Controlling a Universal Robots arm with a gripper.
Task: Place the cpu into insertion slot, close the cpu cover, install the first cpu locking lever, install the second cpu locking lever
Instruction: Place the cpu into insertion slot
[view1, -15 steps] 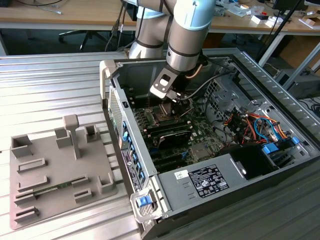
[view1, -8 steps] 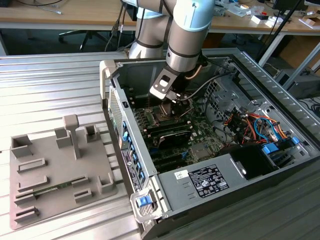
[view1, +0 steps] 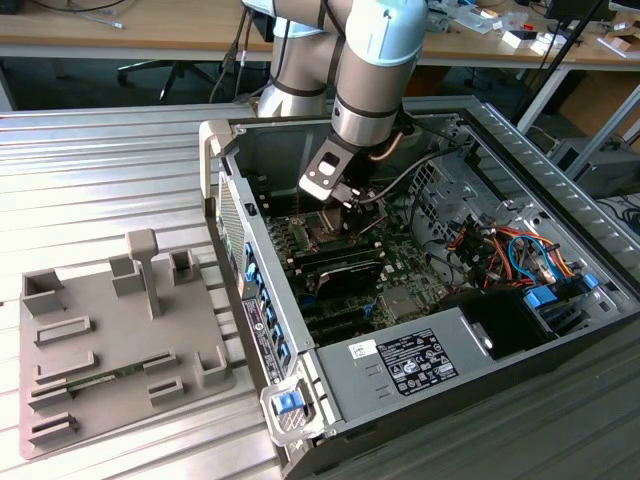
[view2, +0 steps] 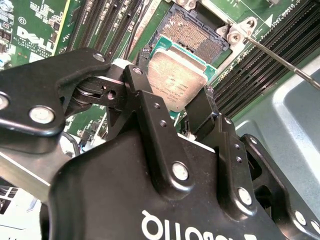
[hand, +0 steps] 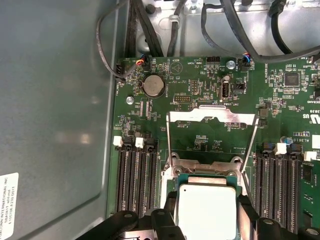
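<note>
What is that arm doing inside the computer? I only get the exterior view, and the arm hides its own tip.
Observer: In the second wrist view the gripper is shut on the cpu, silvery top showing.
Visitor: Is the chip in its place?
Observer: Not seated, as far as I can tell; the socket beyond it shows its bare contact field.
Visitor: And the lid?
Observer: In the first wrist view the cpu cover stands open, the board visible through its middle.

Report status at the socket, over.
Copy: gripper shut on cpu, held just off the socket, not seated. The cpu cover stands open, socket pins exposed.
</note>
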